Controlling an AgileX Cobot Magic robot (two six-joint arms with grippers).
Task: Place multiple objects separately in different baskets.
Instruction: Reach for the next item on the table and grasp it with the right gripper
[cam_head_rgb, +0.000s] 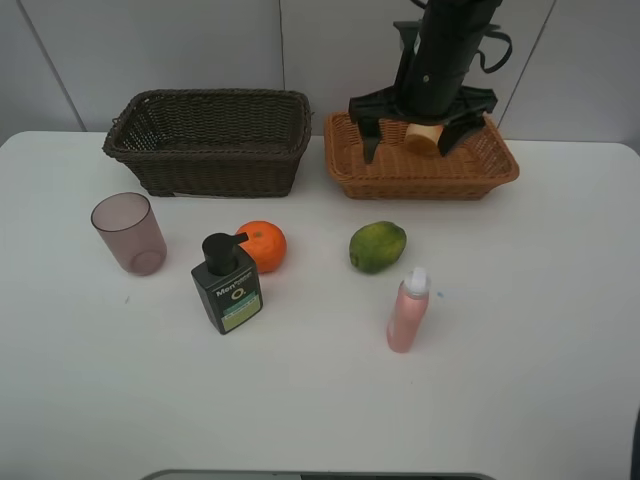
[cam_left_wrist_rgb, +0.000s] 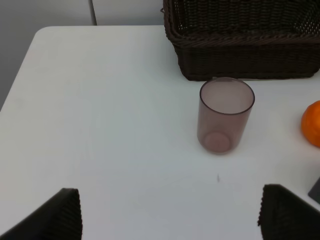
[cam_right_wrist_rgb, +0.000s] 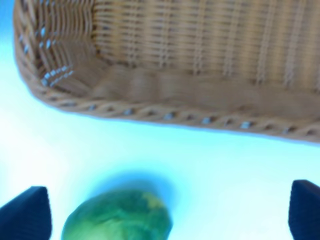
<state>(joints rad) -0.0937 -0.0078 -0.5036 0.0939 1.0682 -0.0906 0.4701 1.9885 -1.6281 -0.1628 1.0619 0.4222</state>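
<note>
My right gripper (cam_head_rgb: 410, 142) hangs open over the front of the light orange-tan basket (cam_head_rgb: 430, 178), with a tan, cup-like shape showing between its fingers. In the right wrist view the open gripper (cam_right_wrist_rgb: 165, 210) looks down on the basket (cam_right_wrist_rgb: 200, 60) and the green fruit (cam_right_wrist_rgb: 119, 217). My left gripper (cam_left_wrist_rgb: 170, 220) is open and empty, well above the table, short of the upright pink cup (cam_left_wrist_rgb: 225, 115). The dark brown basket (cam_head_rgb: 215, 165) is empty. On the table stand the cup (cam_head_rgb: 130, 233), orange (cam_head_rgb: 262, 246), pump bottle (cam_head_rgb: 227, 285), green fruit (cam_head_rgb: 377, 246) and pink spray bottle (cam_head_rgb: 408, 311).
The dark basket (cam_left_wrist_rgb: 245, 55) stands just behind the cup, and the orange (cam_left_wrist_rgb: 312, 123) is beside the cup. The white table's left edge (cam_left_wrist_rgb: 20, 75) is near my left gripper. A grey wall rises behind both baskets.
</note>
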